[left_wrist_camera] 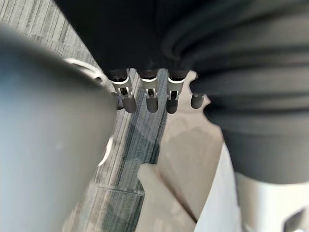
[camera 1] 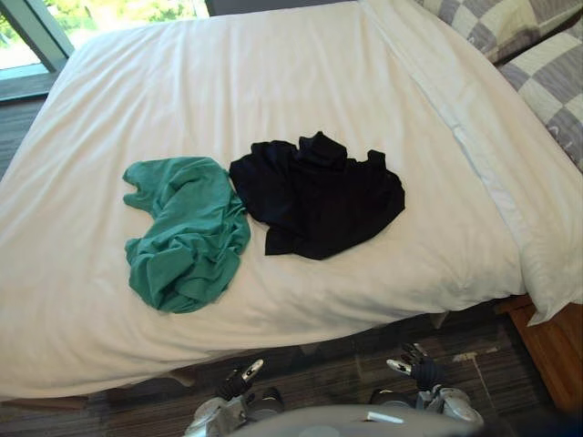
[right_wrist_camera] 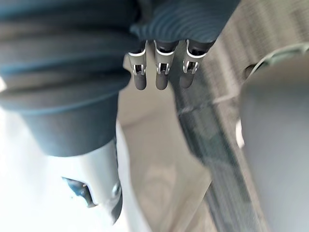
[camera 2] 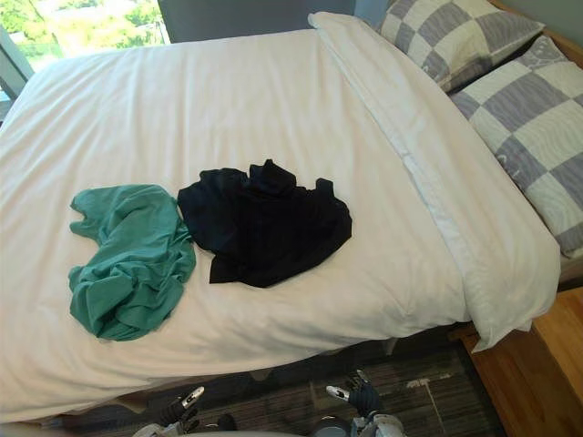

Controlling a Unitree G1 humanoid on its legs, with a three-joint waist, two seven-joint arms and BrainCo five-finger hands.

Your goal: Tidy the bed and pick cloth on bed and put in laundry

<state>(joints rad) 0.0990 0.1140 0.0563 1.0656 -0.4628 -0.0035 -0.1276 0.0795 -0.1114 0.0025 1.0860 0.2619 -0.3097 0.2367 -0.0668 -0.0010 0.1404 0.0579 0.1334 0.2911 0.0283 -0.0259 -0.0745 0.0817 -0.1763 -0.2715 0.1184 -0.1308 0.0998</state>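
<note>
Left eye view: crumpled green cloth point(camera 1: 187, 232) beside bunched black cloth point(camera 1: 314, 196) on bed point(camera 1: 273, 82).

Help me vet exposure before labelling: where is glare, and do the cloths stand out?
Left eye view: the window glares white at the top left; the bed is evenly lit, so the green cloth and black cloth stand out, though the black one's folds read faintly. Right eye view: same glare, top left.
</note>
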